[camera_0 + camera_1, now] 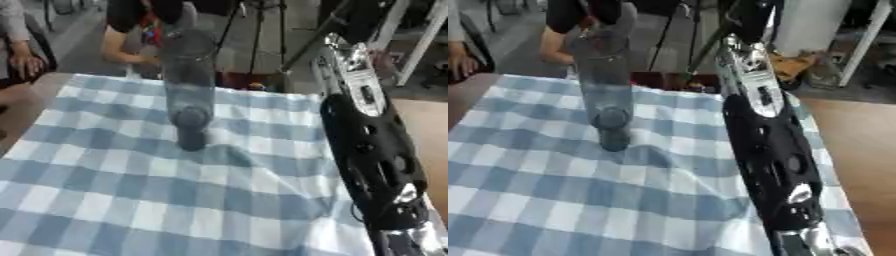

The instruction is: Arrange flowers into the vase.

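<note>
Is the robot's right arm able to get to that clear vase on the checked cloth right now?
Probably yes. The right arm stretches along the cloth's right side, and only bare cloth lies between it and the vase. Its hand is out of view, and no flowers show.

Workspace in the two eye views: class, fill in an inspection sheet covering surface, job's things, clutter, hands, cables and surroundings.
Surface: table under a blue-and-white checked cloth, slightly rumpled.
Job's things: clear glass vase standing upright on the cloth, towards the far edge; no flowers seen.
Clutter: nothing seen.
Hands: neither hand is in view; the right arm, black with silver joints, crosses the right side above the cloth.
Cables: nothing seen.
Surroundings: people at the far edge, none touching the vase; tripod legs and floor beyond the table.
</note>
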